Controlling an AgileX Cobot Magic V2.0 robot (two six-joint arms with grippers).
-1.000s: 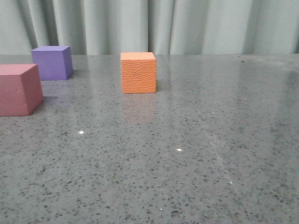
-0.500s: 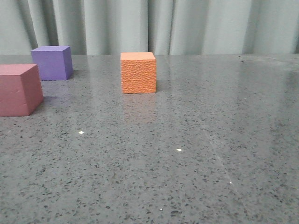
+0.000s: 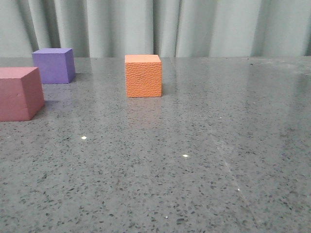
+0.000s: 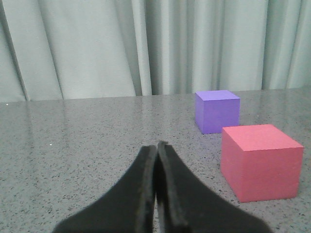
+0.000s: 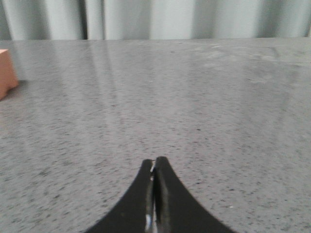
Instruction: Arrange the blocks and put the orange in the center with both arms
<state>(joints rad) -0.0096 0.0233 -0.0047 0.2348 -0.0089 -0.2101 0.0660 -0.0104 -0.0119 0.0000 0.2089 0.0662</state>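
At the far left of the speckled grey desk sits the pink-red cube, with the purple cube just behind it and a little to the right, near the curtain. The orange cube stands apart from both, left of the desk's middle. The left gripper has its fingers pressed together on nothing; the right gripper likewise holds its fingers together, empty, above bare desk.
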